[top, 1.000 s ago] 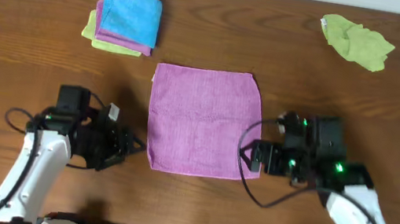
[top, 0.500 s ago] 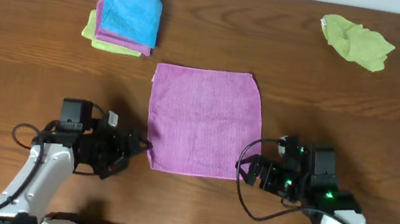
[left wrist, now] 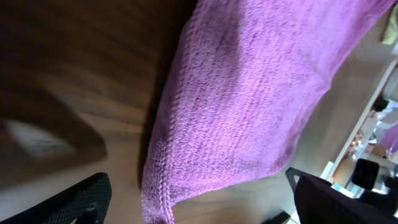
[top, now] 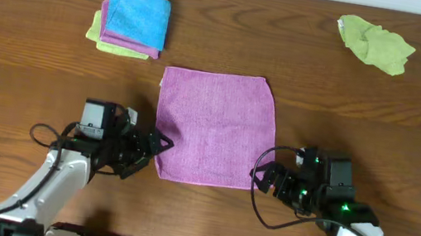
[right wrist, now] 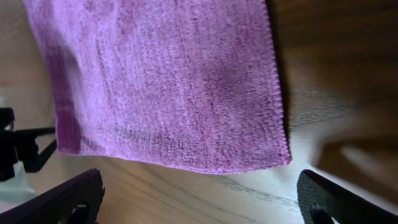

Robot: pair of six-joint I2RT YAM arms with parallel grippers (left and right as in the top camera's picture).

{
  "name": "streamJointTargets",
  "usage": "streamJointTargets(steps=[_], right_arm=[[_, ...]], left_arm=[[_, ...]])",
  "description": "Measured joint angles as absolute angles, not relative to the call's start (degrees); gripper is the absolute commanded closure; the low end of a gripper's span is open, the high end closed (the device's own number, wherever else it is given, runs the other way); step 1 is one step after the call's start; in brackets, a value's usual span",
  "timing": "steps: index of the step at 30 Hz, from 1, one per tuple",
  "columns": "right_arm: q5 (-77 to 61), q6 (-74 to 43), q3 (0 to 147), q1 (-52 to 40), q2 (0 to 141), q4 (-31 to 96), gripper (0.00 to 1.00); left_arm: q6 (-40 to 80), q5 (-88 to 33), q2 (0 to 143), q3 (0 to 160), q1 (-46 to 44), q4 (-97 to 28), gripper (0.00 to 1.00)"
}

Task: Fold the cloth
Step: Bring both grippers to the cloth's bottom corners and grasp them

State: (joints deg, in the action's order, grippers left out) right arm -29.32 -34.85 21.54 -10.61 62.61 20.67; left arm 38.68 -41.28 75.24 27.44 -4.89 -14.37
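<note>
Your left hand (top: 158, 145) has just slid in to the near-left corner of the cloth (top: 213, 127), now spread wide. Your right hand (top: 262, 178) has dropped to the near-right corner, released. The cloth lies flat mid-table (top: 25, 73), so both corner pinches look ready.

You have bare wood on the table (top: 26, 65) along the near edge and down both side edges. The left gripper (top: 154, 148) sits just beside the near-left corner of the cloth (top: 216, 127), and the right gripper (top: 260, 178) just beside its near-right corner, both with jaws spread wide (the right arm's cable (top: 257, 160) loops at that corner). A stack of folded cloths (top: 130, 21) stands near the cloth's far-left corner, across a strip of wood. The crumpled lime-green cloth (top: 375, 42) lies well apart, by the table's far-right corner.
</note>
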Motion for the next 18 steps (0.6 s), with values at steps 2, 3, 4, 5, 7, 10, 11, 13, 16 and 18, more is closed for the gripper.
streamJointTargets(steps=[2,3,4,5,7,10,11,13,16,18], right_arm=[[-28.6,-35.2,21.5,-10.6,62.6,20.7,0.01],[-28.4,-35.4,21.5,-10.6,62.6,20.7,0.01],[-28.3,-35.4,21.5,-10.6,62.6,20.7,0.01],[-28.2,-35.4,21.5,-10.6,62.6,20.7,0.01],[-28.0,-35.5,21.5,-10.6,62.6,20.6,0.01],[-27.7,-35.6,21.5,-10.6,62.6,20.6,0.01],[-27.6,-35.6,21.5,-10.6,62.6,20.6,0.01],[-27.5,-35.6,21.5,-10.6,62.6,20.7,0.01],[-27.4,-35.7,21.5,-10.6,62.6,20.7,0.01],[-27.3,-35.8,21.5,-10.6,62.6,20.6,0.01]], left_arm=[[39.2,-40.9,76.4,27.4,-5.5,-13.5,0.05],[39.4,-40.7,76.9,27.4,-5.8,-13.0,0.05],[39.7,-40.5,77.4,27.4,-5.9,-12.7,0.05],[40.3,-40.4,78.4,27.4,-6.2,-12.0,0.05],[40.9,-40.6,79.1,27.5,-6.5,-10.9,0.04],[42.2,-41.2,79.8,27.6,-7.2,-9.3,0.09],[42.6,-41.3,80.1,27.6,-7.6,-8.8,0.12],[43.4,-41.5,80.9,27.6,-8.3,-8.4,0.24],[43.9,-41.1,81.9,27.6,-9.5,-8.5,0.36],[44.0,-40.9,82.3,27.6,-10.1,-8.5,0.46]])
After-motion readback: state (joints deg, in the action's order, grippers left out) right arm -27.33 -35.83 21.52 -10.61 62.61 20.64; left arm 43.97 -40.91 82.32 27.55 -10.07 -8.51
